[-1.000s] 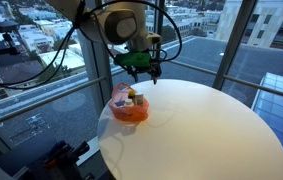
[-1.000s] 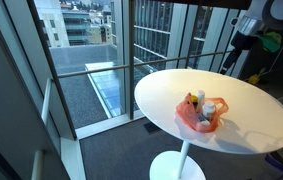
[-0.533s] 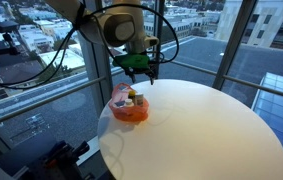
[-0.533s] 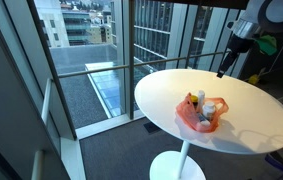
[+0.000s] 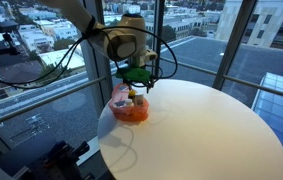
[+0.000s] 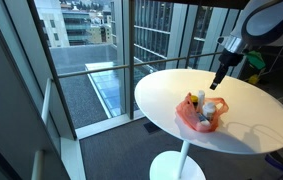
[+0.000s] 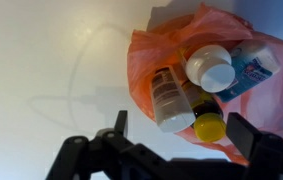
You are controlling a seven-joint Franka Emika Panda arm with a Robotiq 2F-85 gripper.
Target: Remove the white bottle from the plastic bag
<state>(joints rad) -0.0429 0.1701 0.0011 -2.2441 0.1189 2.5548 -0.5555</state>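
Observation:
An orange plastic bag (image 7: 151,55) lies open on the round white table (image 5: 211,130); it shows in both exterior views (image 5: 129,110) (image 6: 194,117). Inside it lie a white bottle with a white cap (image 7: 211,68), a pale tube (image 7: 169,100), a bottle with a yellow cap (image 7: 209,126) and a blue packet (image 7: 253,63). My gripper (image 7: 181,138) is open and empty. It hangs just above the bag (image 5: 136,80) (image 6: 217,80), its jaws to either side of the tube and the yellow cap. The white bottle also shows in an exterior view (image 6: 210,107).
The table stands next to floor-to-ceiling windows with a metal railing (image 6: 131,68). The bag sits near the table's window-side edge (image 5: 103,118). Bare tabletop (image 6: 256,120) stretches away from the bag. Cables hang from the arm (image 5: 81,35).
The gripper has come down and moved toward the bag, from high above the table's edge to just over the bag. The bag and its contents have not moved.

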